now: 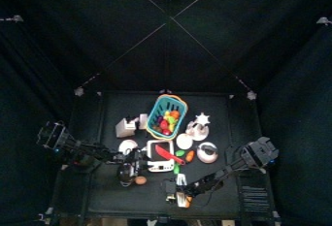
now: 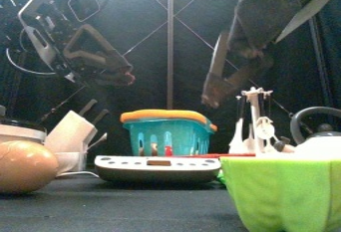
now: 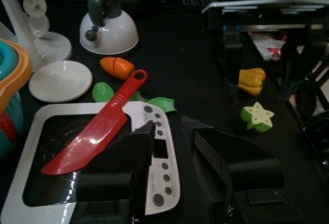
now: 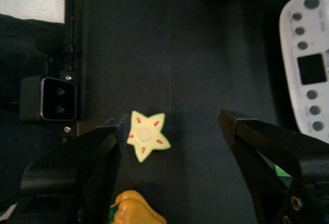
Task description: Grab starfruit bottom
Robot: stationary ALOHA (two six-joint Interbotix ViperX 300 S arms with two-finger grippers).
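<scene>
Black jointed arms (image 2: 273, 22), black tools (image 4: 167, 156)

One camera hangs high overhead, looking down at a slant, so the small black table (image 1: 162, 152) sits low in the middle of its frame. Another sits at the table's front edge, looking level and close. Each wrist camera looks down past its own jaws; both catch the pale yellow star-shaped toy fruit (image 4: 146, 135), at the left wrist frame's right.
</scene>
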